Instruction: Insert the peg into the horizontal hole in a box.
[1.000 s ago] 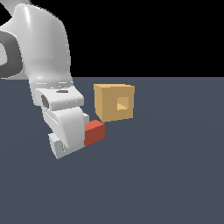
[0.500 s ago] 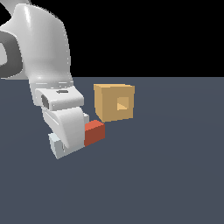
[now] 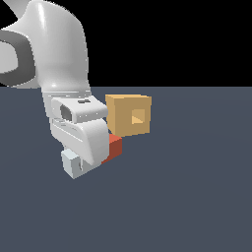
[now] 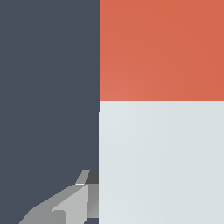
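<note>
The gripper has shifted right over the last second — it sits low over the middle of the peg (image 3: pixel 112 147), which lies on the dark floor (image 3: pixel 197 197) just as before, so the grasp looks barely begun and no lift has started. The arm hides the fingers in the exterior view and the wrist view shows only one grey finger (image 4: pixel 70 203) beside the peg's pale half, so whether they pinch it I cannot tell. The peg's red end lies near the box (image 3: pixel 129 114) — just left of and nearer than it — while the hole (image 3: pixel 138 116) faces the exterior camera, so the peg probably needs carrying to the front of the box; nothing else stands in the way.
</note>
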`<move>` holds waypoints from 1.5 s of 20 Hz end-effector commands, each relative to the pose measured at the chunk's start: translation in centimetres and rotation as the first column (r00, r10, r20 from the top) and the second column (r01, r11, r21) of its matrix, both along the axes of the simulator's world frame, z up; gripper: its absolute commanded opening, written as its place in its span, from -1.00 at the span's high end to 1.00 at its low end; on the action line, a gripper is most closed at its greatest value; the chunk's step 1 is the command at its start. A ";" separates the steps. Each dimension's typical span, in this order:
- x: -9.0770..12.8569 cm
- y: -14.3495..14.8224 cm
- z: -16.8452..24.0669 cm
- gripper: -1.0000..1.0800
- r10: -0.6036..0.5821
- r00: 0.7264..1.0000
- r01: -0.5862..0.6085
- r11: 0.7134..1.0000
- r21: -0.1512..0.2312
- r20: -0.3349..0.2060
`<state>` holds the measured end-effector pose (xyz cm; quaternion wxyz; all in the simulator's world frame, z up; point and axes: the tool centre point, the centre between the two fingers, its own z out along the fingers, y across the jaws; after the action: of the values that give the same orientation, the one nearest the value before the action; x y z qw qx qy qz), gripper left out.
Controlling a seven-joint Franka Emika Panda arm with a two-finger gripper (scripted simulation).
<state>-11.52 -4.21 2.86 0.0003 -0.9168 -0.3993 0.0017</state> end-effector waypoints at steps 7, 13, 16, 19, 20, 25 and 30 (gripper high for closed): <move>4.7 -0.2 1.1 1.00 0.204 0.979 -0.204 0.979 -0.002 0.003; 9.0 0.5 2.0 1.00 0.389 0.921 -0.389 0.921 -0.002 0.003; 11.0 1.2 2.4 1.00 0.475 0.880 -0.475 0.880 -0.002 0.003; 12.9 2.1 2.8 1.00 0.556 0.831 -0.556 0.831 -0.002 0.003; 13.6 2.4 2.9 1.00 0.582 0.813 -0.582 0.813 -0.002 0.003; 16.5 4.5 3.6 1.00 0.703 0.712 -0.703 0.712 -0.001 0.003; 18.8 6.7 4.2 1.00 0.796 0.606 -0.796 0.606 -0.001 0.003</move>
<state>6.50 1.81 6.64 0.0006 -0.6601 -0.7511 0.0014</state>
